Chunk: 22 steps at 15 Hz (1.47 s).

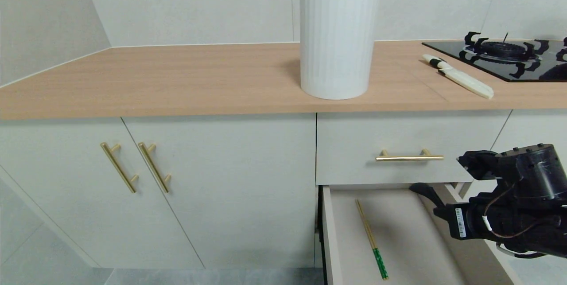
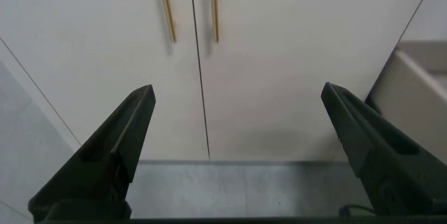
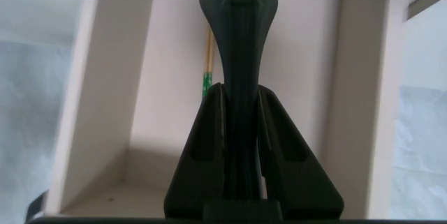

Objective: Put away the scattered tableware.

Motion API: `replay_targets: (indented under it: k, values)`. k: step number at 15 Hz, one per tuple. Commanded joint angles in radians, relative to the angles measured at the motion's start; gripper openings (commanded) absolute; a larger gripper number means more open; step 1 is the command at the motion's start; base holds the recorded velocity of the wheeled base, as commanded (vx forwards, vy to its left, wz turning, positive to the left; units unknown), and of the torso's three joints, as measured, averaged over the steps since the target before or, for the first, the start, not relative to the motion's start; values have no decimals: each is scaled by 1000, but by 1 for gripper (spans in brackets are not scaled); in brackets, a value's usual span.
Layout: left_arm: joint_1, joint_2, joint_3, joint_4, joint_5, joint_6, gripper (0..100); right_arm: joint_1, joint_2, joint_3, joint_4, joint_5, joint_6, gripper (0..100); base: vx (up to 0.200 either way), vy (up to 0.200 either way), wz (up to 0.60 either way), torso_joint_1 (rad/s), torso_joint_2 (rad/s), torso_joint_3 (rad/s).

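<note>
Left gripper (image 2: 237, 95): it was held low and near, before the cabinet doors (image 2: 279, 63), its jaws spread wide with nothing between them.
Right gripper (image 1: 421, 188): it was held just above the right side of the open drawer (image 1: 330, 232), its fingers closed on a black spoon.
Chopsticks (image 1: 371, 243): they were laid lengthwise on the drawer floor, left of the gripper and apart from it.
Knife (image 1: 458, 82): it was left on the countertop (image 1: 177, 81), far right, between the ribbed white canister (image 1: 339, 39) and the hob (image 1: 500, 56).
Step in hand: the black spoon was being laid in the drawer. The arm would best be lowered into the drawer to lay the spoon there, and the drawer left open.
Views: the closed fingers were made plain by the right wrist view, and the knife's place by the head view.
</note>
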Motion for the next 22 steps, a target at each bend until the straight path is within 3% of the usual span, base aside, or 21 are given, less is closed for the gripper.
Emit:
replay_targets:
  k: [1,10,22]
  values:
    - [0,2,0,0,0,0,100,0,6,0,0,0,0,0,0,0,0,-56,373,290]
    - [0,2,0,0,0,0,100,1,101,3,-26,-2,0,0,0,0,0,-11,46,33]
    - [0,2,0,0,0,0,100,7,737,50,-628,-66,35,0,0,0,0,0,0,0]
